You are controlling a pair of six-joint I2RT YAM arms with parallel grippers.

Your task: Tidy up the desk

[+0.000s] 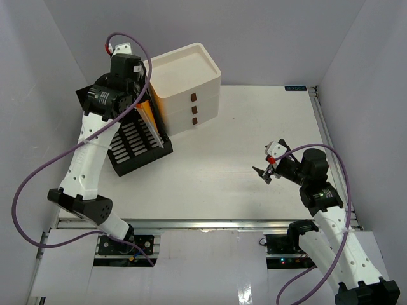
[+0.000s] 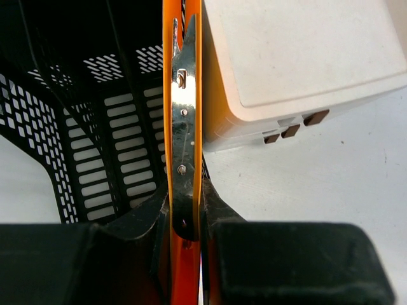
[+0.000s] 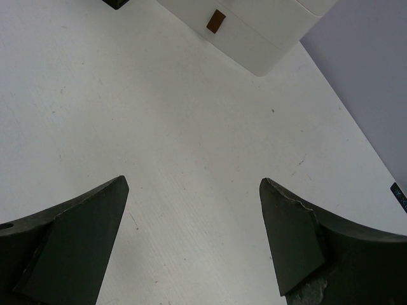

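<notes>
Left gripper (image 2: pixel 184 216) is up at 10 o'clock on the desk (image 1: pixel 254 127), jaws pinched tight on the orange folder (image 2: pixel 167 95). It's held on edge, with a metal clip strip running down the spine. In the wrist view its long axis runs dead straight from 6 to 12 o'clock, out ahead of the fingers.

Here's the relation that matters. The black mesh rack (image 2: pixel 108 127) sits at 9 o'clock of the folder and the white drawer box (image 2: pixel 299 57) at 3 o'clock, so the folder is threading the line between them. From above, the orange edge shows right at the rack's box-side wall. Whether it's inside the slot or just beside it, I can't tell. I'd say the next move needs a nudge toward 9 o'clock, keeping it upright.

Right gripper (image 3: pixel 193 190) hovers over bare desk at about 4 o'clock, jaws spread wide, holding nothing and well apart from the rack. The left arm is clearly the nearer one.

As for writing, there's a small blue label at the desk's far edge, too small to read. The box shows only brown drawer pulls.
</notes>
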